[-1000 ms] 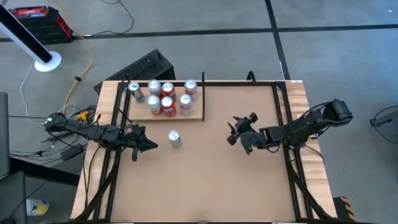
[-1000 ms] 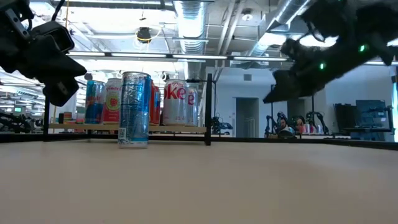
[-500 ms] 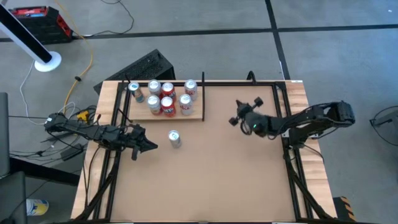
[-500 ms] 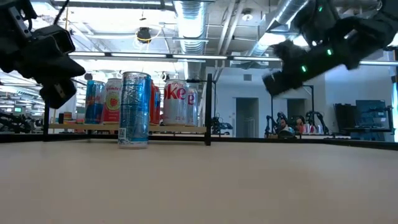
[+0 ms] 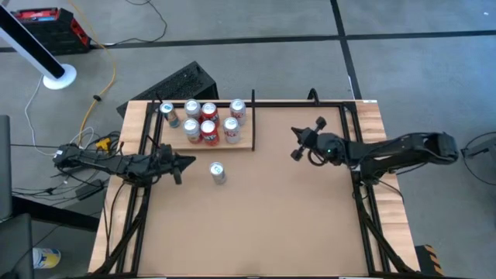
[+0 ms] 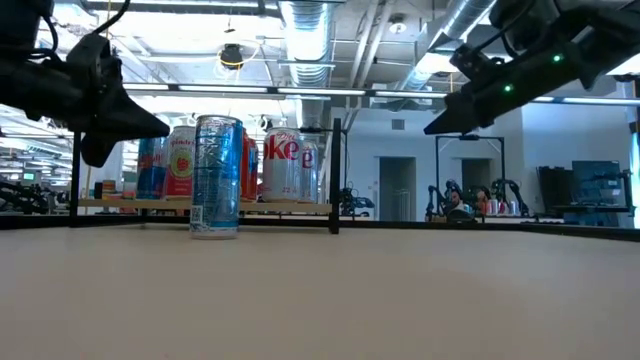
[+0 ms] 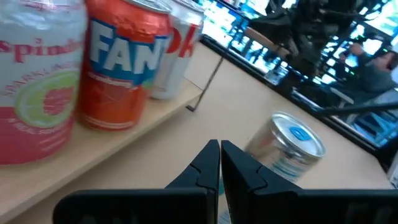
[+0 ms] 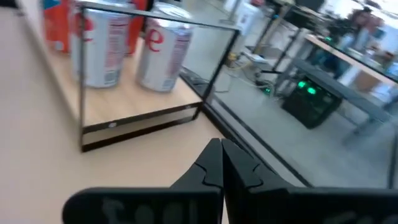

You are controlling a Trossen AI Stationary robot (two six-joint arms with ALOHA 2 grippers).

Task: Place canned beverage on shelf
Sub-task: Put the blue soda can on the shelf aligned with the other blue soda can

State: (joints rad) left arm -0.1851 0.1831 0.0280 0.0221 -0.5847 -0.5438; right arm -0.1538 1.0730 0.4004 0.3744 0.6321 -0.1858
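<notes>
Comparing with the earlier frames: the right gripper (image 5: 296,142), which stood with jaws apart over the mid-table a second ago, is now closed and has swung toward the far edge, level with the shelf's near rail; the left gripper (image 5: 188,162) has turned from pointing down-table to pointing at the loose can.
Unchanged: the loose can (image 5: 218,172) and the shelf (image 5: 242,144) with its load have not moved.
Loose can: a slim silver-and-blue beverage can, upright on the brown table (image 5: 271,225), just in front of the shelf's near edge and apart from it; in the left wrist view it (image 7: 287,145) shows beyond the fingertips, untouched.
Shelf: a pale-wood panel edged by black rods, at the table's far left; seven cans stand upright on it, among them a red can (image 5: 208,130) and a blue-topped can (image 5: 170,115) at the end farthest from the right arm.
Left arm pose: stretched low and nearly level from the table's left edge, its tip just short of the loose can on the side away from the right arm.
Left gripper state: fingers pressed together, empty.
Right arm pose: extended from the table's right edge toward the shelf, raised above the tabletop, well apart from the loose can.
Right gripper state: fingers pressed together, empty; the right wrist view looks past them at the shelf's corner (image 8: 143,115).
</notes>
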